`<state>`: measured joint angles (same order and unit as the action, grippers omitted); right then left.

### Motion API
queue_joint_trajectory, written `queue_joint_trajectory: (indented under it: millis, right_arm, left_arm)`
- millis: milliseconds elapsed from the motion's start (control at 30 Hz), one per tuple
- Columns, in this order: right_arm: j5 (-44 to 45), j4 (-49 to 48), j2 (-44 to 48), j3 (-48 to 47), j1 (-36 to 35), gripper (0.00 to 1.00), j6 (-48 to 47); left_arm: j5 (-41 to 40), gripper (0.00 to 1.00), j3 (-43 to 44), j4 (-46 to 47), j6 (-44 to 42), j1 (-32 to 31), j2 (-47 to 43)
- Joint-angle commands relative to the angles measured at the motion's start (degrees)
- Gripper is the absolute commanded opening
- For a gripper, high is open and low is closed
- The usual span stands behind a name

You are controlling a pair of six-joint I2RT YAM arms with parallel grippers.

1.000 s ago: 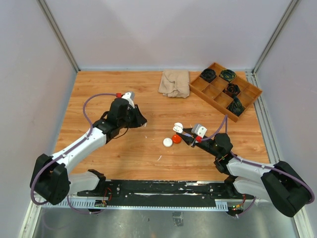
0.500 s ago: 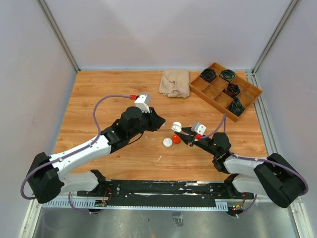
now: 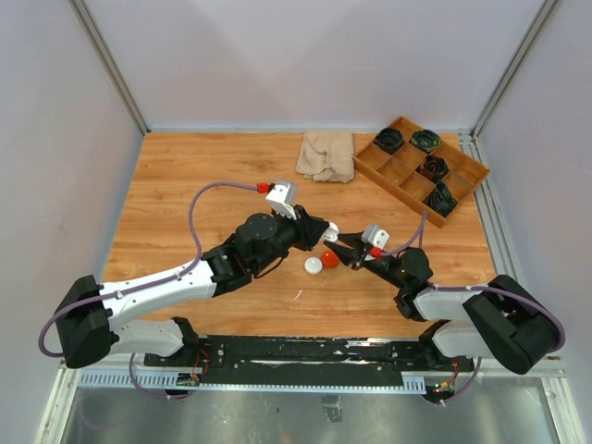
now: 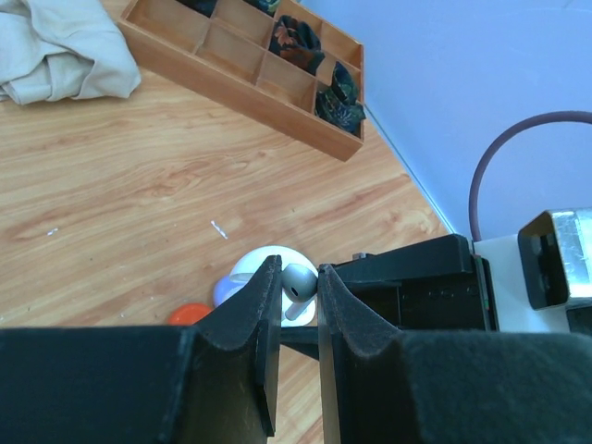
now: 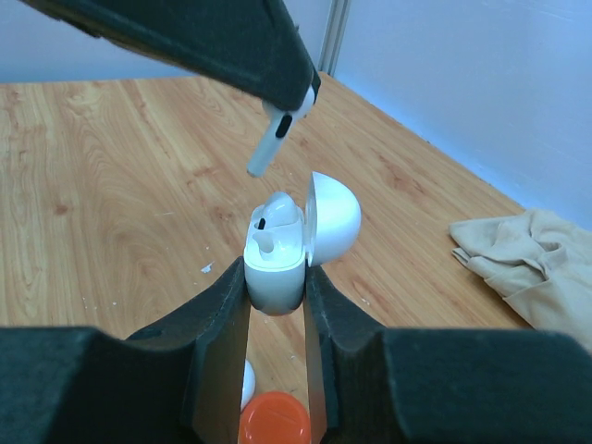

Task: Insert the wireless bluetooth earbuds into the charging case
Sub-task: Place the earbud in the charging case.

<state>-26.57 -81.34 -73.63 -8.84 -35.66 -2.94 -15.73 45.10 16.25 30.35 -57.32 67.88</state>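
White earbud [image 4: 297,280] held just above the open charging case [image 5: 275,266].
The earbud is pinched between the fingers of the left gripper [image 3: 320,230], stem pointing down. The case is clamped at the fingertips of the right gripper [image 5: 275,282], with its lid [image 5: 333,220] swung open to one side. A second earbud [image 5: 277,207] is seated inside it. An orange round piece [image 5: 275,424] is seen beneath the right fingers.

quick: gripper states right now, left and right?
Left gripper: closed, holding a white earbud.
Right gripper: closed, holding the charging case, lid open.
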Motion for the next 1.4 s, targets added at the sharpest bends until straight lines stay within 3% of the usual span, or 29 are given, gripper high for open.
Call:
queue_joint_trajectory:
  millis: [0, 267, 1067, 1367]
  right_arm:
    - [-0.5, -5.2, 1.0, -0.6, -1.5, 0.01, 1.1]
    - [-0.4, -4.5, 2.8, -0.2, -1.5, 0.01, 0.9]
    - [0.5, -3.9, 5.0, 0.6, -1.5, 0.01, 0.3]
    - [0.9, -3.9, 5.5, 0.9, -1.5, 0.01, 0.1]
  left_arm:
    - [-3.4, 0.17, 0.8, 5.1, -3.0, -1.7, 1.4]
    - [-5.8, 0.17, -0.6, 8.9, -5.0, -3.7, 2.7]
    - [-8.6, 0.17, -3.1, 8.9, -5.5, -5.8, 2.2]
    - [-9.1, 0.21, -3.7, 8.9, -4.5, -6.1, 2.6]
